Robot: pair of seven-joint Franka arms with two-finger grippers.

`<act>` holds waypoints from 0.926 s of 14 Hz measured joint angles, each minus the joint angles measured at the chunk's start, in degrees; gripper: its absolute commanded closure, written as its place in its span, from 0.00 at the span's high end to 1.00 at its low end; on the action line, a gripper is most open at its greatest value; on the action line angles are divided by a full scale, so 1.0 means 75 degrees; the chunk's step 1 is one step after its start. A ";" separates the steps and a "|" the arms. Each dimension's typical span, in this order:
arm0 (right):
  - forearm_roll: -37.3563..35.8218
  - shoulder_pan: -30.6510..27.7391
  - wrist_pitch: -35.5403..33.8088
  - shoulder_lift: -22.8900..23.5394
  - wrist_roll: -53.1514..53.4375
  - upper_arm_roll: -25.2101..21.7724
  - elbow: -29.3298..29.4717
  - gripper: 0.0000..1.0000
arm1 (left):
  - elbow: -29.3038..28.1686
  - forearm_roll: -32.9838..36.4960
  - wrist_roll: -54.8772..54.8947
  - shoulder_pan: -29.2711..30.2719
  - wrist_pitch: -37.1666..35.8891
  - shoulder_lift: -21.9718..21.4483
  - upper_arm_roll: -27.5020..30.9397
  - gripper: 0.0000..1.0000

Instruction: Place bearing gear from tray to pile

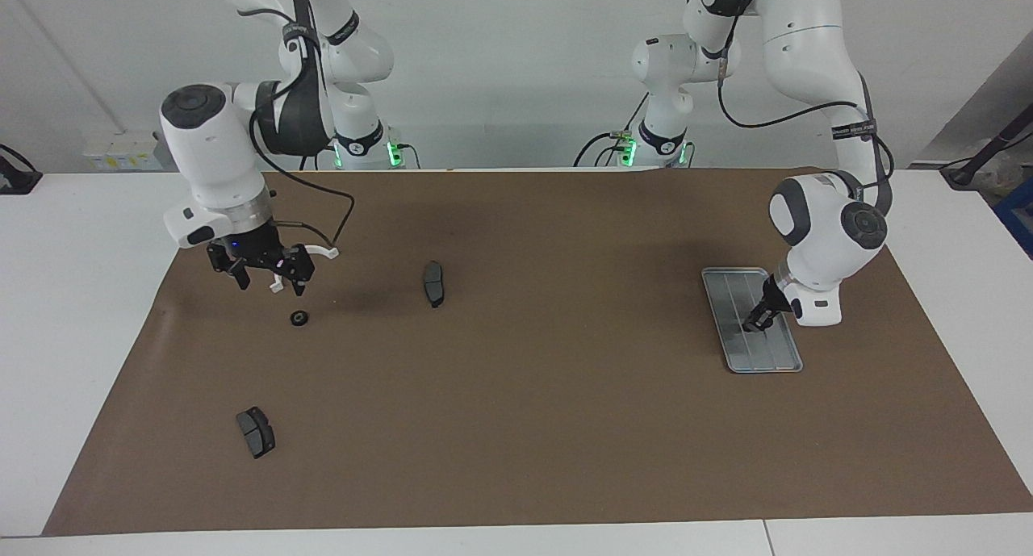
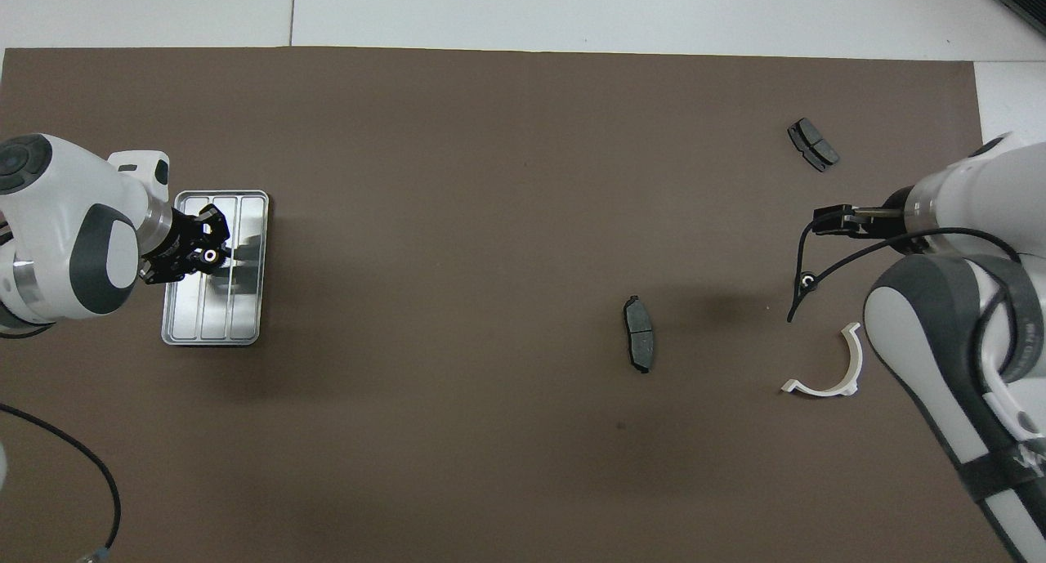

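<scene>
- Where we look across the tabletop [image 1: 516, 475] in the facing view, the right gripper [image 1: 260, 272] hangs in the air with its fingers apart and empty, over the mat near a small black gear [image 1: 299, 318] lying loose there.
- Beside that gear we see a white bracket [image 1: 321, 252], a brake pad [image 1: 433, 283] toward the middle, and another pad [image 1: 256, 432] farther from the robots.
- At the left arm's end, the left gripper [image 1: 756, 323] is down in the tray [image 1: 728, 286].
- From overhead, we see the left gripper [image 2: 202, 252] clamped on a small round gear [image 2: 211, 256] over the tray [image 2: 245, 326].
- The right gripper [image 2: 833, 220] is over the mat, apart from the loose gear [image 2: 806, 282]; the bracket [image 2: 832, 368] lies nearer the robots, and the pads [image 2: 638, 344] [image 2: 812, 144] lie well apart.
</scene>
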 measured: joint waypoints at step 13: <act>0.0368 0.0032 -0.3258 -0.0088 -0.0002 0.0448 0.2337 1.00 | 0.1031 -0.0018 -0.3127 -0.3240 0.0142 0.0029 -0.0255 0.55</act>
